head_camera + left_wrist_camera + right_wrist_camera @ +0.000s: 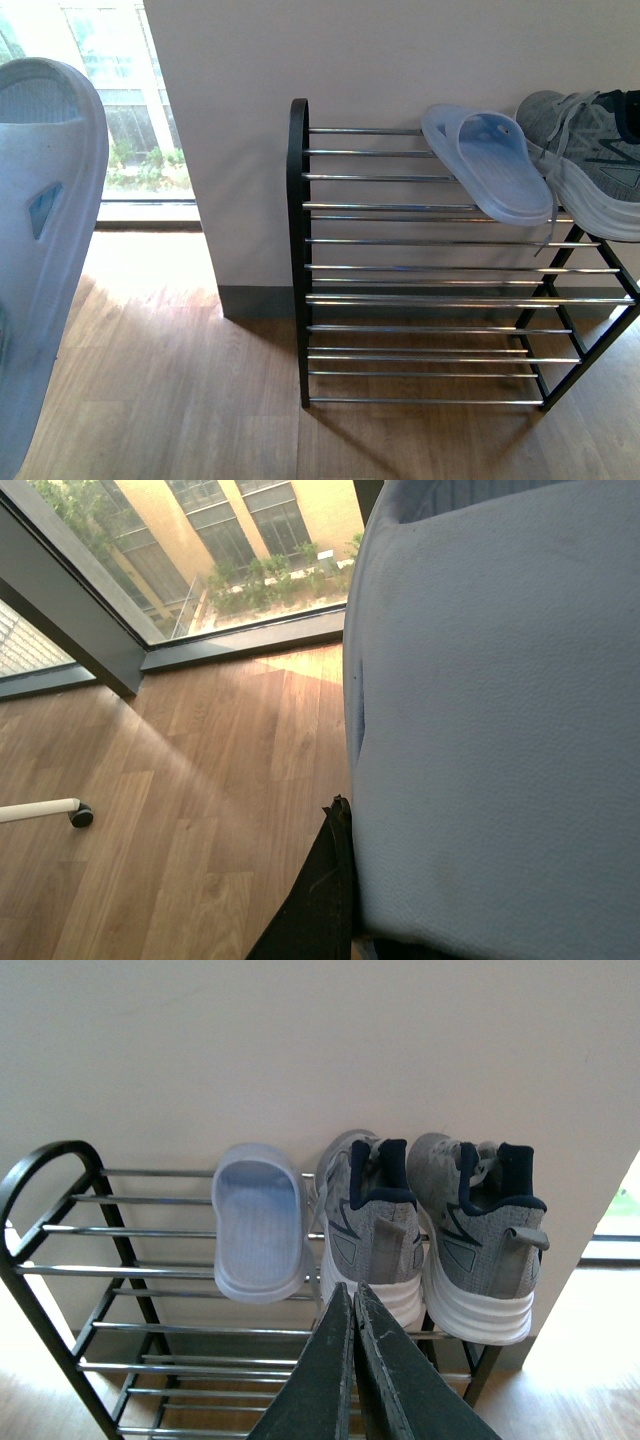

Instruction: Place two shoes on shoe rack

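1. A pale blue slide sandal [45, 250] is raised in the air at the left edge of the front view, very close to the camera and well apart from the shoe rack [298, 250]. It hangs with its long side nearly vertical.
2. In the left wrist view this same sandal [500, 710] fills most of the picture. A dark part of the left gripper shows only at its lower edge, touching the sandal, and the jaws are shut.
3. The right gripper [355, 1305] has its two dark fingers pressed together with nothing between them. It is in front of the rack, pointing toward the top shelf.
4. On the top shelf, a second slide sandal [260, 1225] lies with its toe toward the wall. In the front view it [490, 165] lies slanted on the chrome bars.
5. Just beside this sandal stand two grey sneakers, with white soles and navy collars, heels toward the robot. The left sneaker [370, 1230] is almost directly beyond the tips of the right gripper; the right sneaker [480, 1240] is touching or nearly touching the first one.
6. The left half of the top shelf is only bare bars.
7. Behind the rack is a pale wall [400, 50]. To the left is a large window [130, 110] above a wooden floor [180, 400].
8. In the left wrist view, a white leg with a small black caster [80, 816] stands on the floor near the window.
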